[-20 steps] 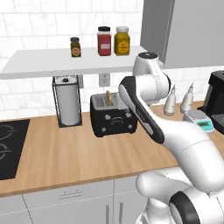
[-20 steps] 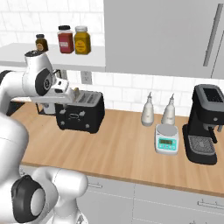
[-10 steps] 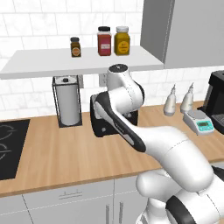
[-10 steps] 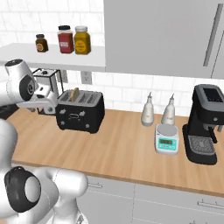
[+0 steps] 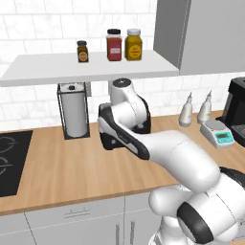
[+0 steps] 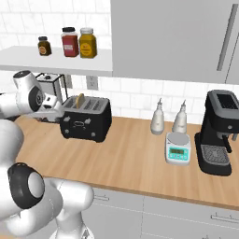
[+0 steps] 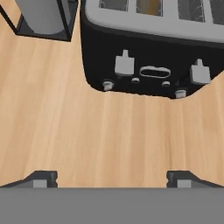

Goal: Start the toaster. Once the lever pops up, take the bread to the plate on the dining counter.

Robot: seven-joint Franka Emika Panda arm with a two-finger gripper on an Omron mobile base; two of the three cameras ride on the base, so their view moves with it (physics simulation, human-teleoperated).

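The black toaster [image 6: 86, 122] stands on the wood worktop by the tiled wall, with the bread [image 6: 80, 99] upright in its second slot from the left. In the hand view the toaster's front [image 7: 148, 65] faces me, with two grey levers [image 7: 124, 64] [image 7: 200, 73] and small knobs below. The tan bread [image 7: 150, 6] shows in a slot at the top edge. My gripper [image 7: 112, 180] hangs open over bare worktop in front of the toaster, fingertips [image 7: 41, 179] wide apart, holding nothing. My arm covers most of the toaster [image 5: 108, 141] in the left base view. The plate and the dining counter are out of view.
A paper towel holder [image 5: 74, 112] stands just left of the toaster. To the right are two bottles [image 6: 158, 117], a kitchen scale [image 6: 178, 148] and a coffee machine [image 6: 220, 131]. A shelf [image 5: 86, 69] with three jars hangs above. A black hob [image 5: 12, 162] lies far left.
My arm has swung left across the toaster, from its right side to its front left. The gripper has stayed open.
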